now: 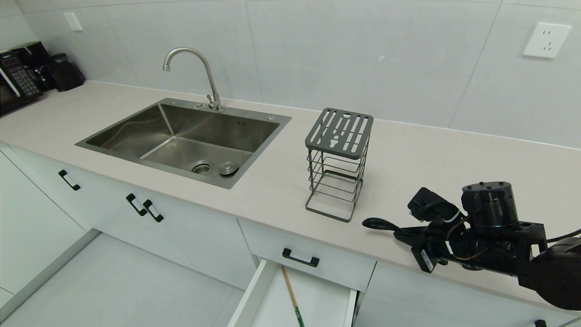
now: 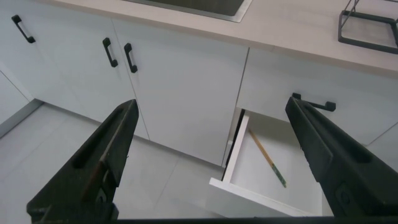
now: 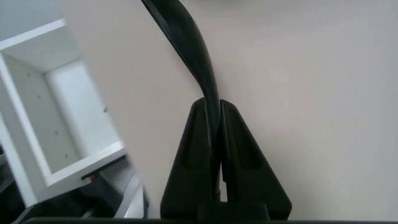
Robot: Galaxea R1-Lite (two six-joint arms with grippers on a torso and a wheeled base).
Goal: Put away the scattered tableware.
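A black spoon-like utensil (image 1: 379,223) hangs just above the counter's front edge at the right, my right gripper (image 1: 401,234) shut on its handle. The right wrist view has the utensil (image 3: 186,43) sticking out past the closed fingers (image 3: 239,143) over the beige counter. Below the counter an open white drawer (image 1: 317,299) holds a long chopstick (image 1: 290,295). My left gripper (image 2: 211,106) is open and holds nothing; it hovers in front of the cabinets, looking down at the drawer (image 2: 267,186) and chopstick (image 2: 267,158).
A grey wire utensil rack (image 1: 338,159) stands mid-counter, left of the right gripper. The steel sink (image 1: 213,131) with its faucet (image 1: 199,68) lies further left. Black appliances (image 1: 22,72) sit at the far left. Cabinet doors with black handles (image 2: 118,53) run below.
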